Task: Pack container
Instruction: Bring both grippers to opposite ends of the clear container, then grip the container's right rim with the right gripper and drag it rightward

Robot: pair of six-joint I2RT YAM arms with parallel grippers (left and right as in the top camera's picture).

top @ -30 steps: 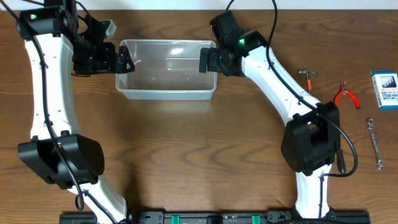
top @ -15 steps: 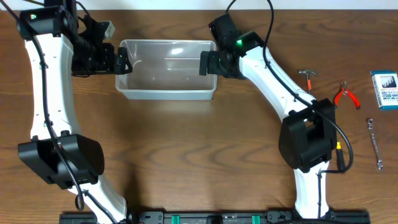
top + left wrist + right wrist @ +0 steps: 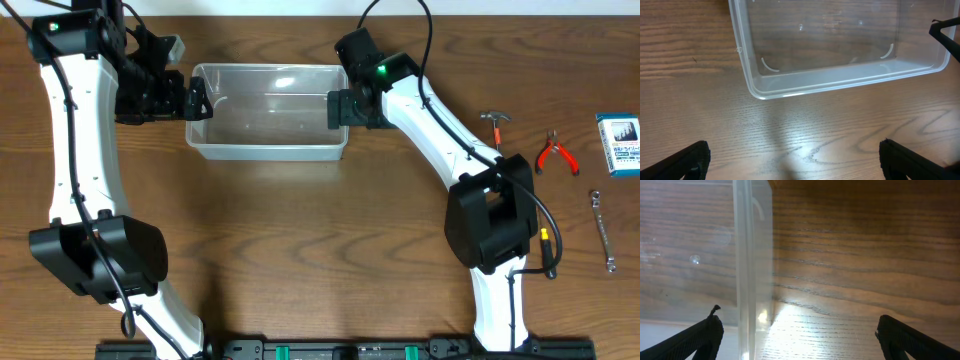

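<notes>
Since a second ago my right gripper [image 3: 338, 108] is edging along the container's [image 3: 268, 152] right end while the left gripper [image 3: 197, 100] is staying at the opposite end; I judge I'm steadying the empty container, at the far middle of the tabletop [image 3: 300, 240], for packing. Overhead is hiding the jaws, but the right wrist view is showing them wide, straddling the end wall, and the left is showing them wide, container just ahead.

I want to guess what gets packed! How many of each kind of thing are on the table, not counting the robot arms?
Clear bin: 1
Hammer: 1
Red pliers: 1
Wrench: 1
Screwdriver: 1
Blue-and-white card pack: 1
Total: 6
</notes>
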